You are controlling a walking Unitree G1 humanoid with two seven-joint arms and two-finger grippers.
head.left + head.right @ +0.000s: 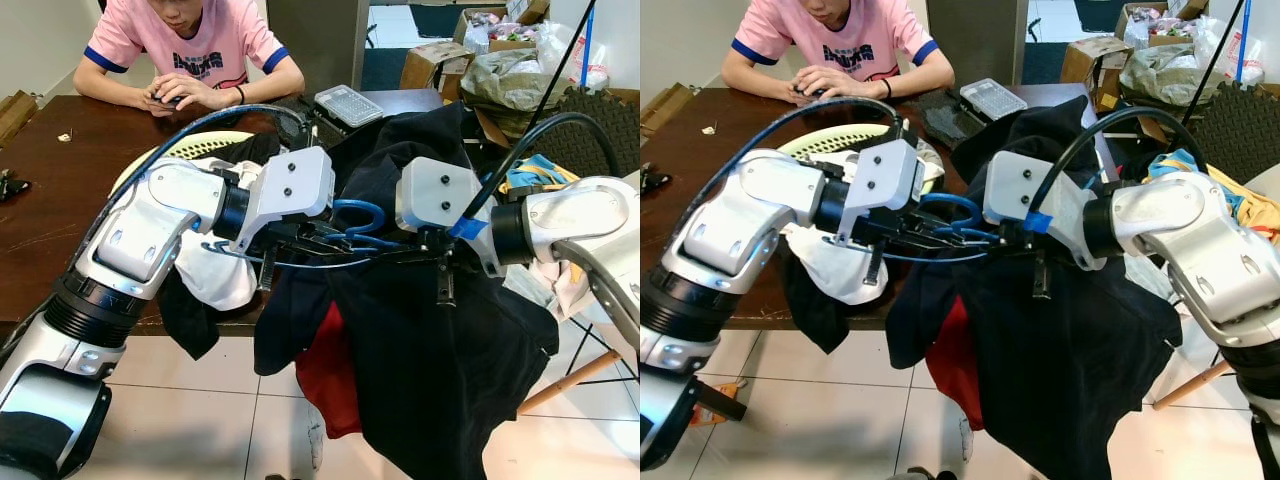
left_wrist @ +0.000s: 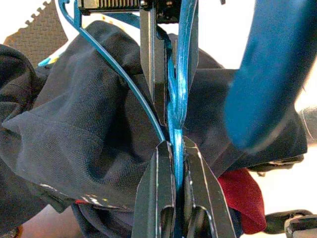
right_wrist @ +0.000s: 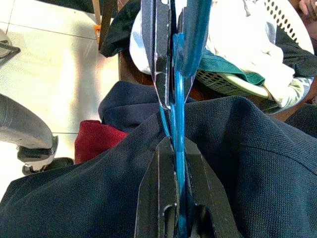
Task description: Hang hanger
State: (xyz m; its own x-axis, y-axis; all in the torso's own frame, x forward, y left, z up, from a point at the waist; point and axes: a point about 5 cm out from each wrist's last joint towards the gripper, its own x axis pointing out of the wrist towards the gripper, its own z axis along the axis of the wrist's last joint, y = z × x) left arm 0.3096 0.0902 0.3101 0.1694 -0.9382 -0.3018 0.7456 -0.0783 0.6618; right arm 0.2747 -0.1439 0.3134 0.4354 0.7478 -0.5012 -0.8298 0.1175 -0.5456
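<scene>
Between the two arms, at chest height in front of the robot, a blue wire hanger (image 1: 352, 232) was held level with a dark navy garment (image 1: 440, 370) beneath it; a red cloth (image 1: 325, 375) hung behind the garment's lower edge. Left pincer (image 1: 300, 245) was clenched on the hanger wire from the robot's left; left wrist view showed both black fingers (image 2: 157, 188) pressed tight against the blue wire. Right pincer (image 1: 1015, 243) was clenched on the same hanger from the other side, fingers (image 3: 159, 193) pinching the wire just above the navy fabric. Below: pale tiled floor (image 1: 200, 400). Behind the arms: dark wooden table (image 1: 50, 190) carrying a pale laundry basket (image 1: 835, 142) with white clothing (image 1: 830, 265) spilling over the edge. Farther back on the table: a clear plastic box (image 1: 348, 104). At the far side, a person in a pink shirt (image 1: 195, 40) sat with hands together on the table.
</scene>
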